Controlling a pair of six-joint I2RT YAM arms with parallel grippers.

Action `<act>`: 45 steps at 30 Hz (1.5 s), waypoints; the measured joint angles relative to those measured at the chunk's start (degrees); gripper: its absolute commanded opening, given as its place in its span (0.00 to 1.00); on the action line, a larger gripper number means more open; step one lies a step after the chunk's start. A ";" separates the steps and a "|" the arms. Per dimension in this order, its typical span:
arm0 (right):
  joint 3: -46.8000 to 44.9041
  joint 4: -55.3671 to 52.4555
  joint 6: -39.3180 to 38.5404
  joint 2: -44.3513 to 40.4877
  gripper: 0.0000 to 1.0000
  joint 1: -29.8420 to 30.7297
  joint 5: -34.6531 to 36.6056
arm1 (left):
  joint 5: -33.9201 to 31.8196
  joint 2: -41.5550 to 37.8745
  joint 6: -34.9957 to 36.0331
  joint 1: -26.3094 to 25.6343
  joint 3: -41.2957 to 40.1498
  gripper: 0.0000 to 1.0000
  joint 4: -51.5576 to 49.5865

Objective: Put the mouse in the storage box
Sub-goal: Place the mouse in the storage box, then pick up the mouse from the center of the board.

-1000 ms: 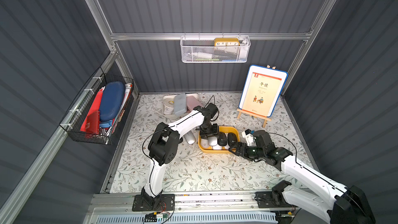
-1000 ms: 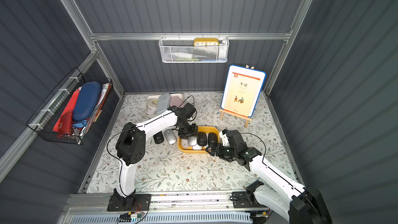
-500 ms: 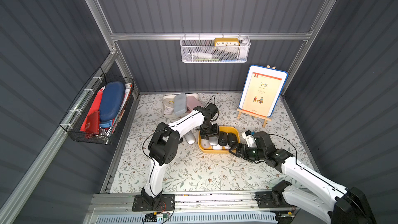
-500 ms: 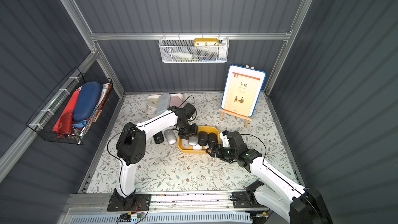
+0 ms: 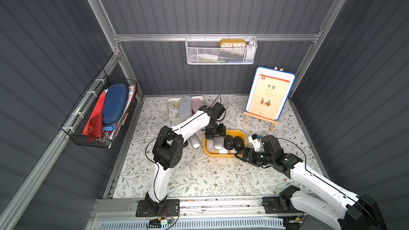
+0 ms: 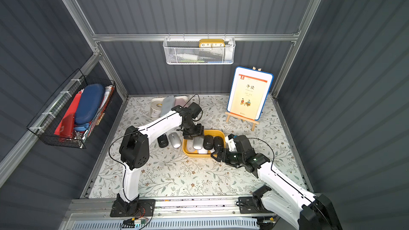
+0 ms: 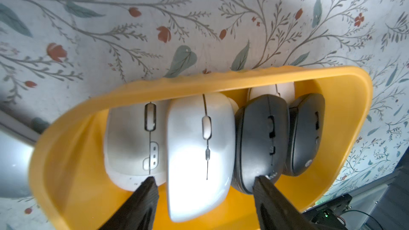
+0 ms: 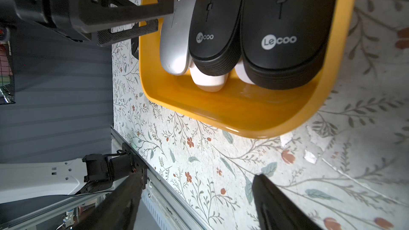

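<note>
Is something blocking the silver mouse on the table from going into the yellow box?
Nothing lies between the silver mouse and the storage box; they sit side by side. But the left pincer hovers open over that end of the box.

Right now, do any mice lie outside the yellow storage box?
Yes, a black mouse and a silver mouse lie beside the storage box.

Plastics and print
The storage box [image 8: 243, 111] is seen as smooth, glossy yellow plastic; the black mice [image 8: 281, 18] are matt with ribbed sides, the silver mouse [image 8: 174, 40] is satin-finished, and the bench [image 8: 221, 173] is covered in a matt floral print.
</note>
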 measured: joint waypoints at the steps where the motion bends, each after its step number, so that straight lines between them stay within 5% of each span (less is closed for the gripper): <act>1: 0.02 0.00 0.00 0.00 0.84 0.04 -0.09 | -0.50 -0.35 -0.09 0.00 0.26 0.73 -0.39; 9: 1.44 0.17 0.57 1.38 0.84 3.13 0.07 | -5.55 -9.66 -2.71 2.27 -1.40 0.73 -3.37; 14: 4.79 0.26 0.13 3.96 0.84 4.55 0.15 | -5.95 -20.79 -3.04 14.91 -10.84 0.74 -1.73; 19: 5.77 1.53 -0.26 5.60 0.84 5.31 0.17 | -3.41 -21.97 -1.68 26.99 -22.43 0.75 1.31; 30: 4.20 5.57 1.09 7.28 0.87 7.04 0.72 | -2.49 -16.90 1.90 26.36 -27.74 0.78 3.52; 45: 10.80 17.86 5.57 21.75 0.87 20.26 2.75 | -5.75 -12.52 2.93 26.36 -27.69 0.78 5.27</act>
